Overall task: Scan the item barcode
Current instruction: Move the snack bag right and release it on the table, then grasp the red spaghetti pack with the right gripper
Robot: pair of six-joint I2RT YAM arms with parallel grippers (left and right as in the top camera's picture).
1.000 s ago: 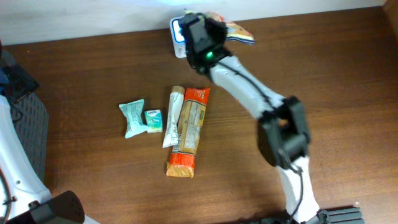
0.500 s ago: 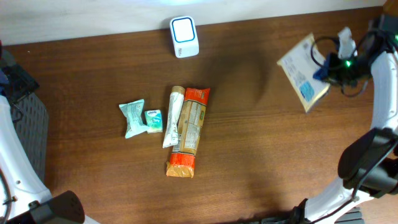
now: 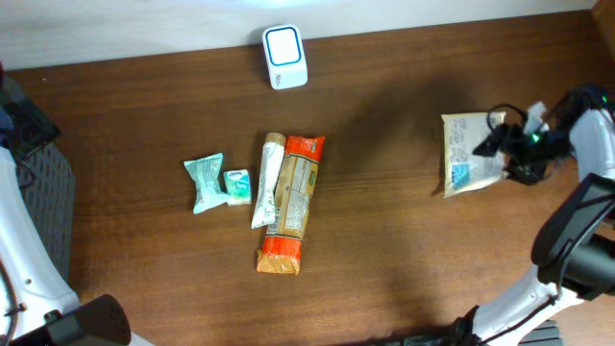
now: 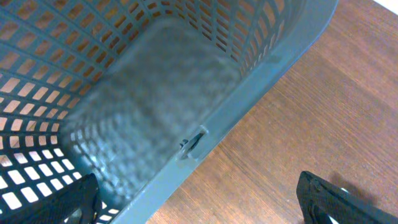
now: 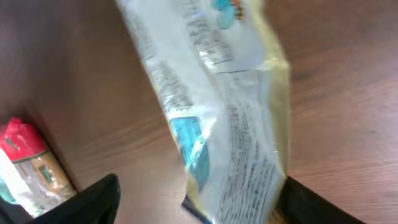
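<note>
Basket (image 4: 249, 112) at near left, the left gripper (image 4: 198, 186) gaping wide over its mesh wall. Snacks (image 3: 288, 202) sit mid-scene. At right, the pouch (image 3: 466, 154) lies between the right gripper's (image 5: 199, 186) wide-spread jaws. Scanner (image 3: 285, 56) stands far back.

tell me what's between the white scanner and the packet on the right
Only bare wooden table lies between the scanner and the packet, seen in the overhead view.
</note>
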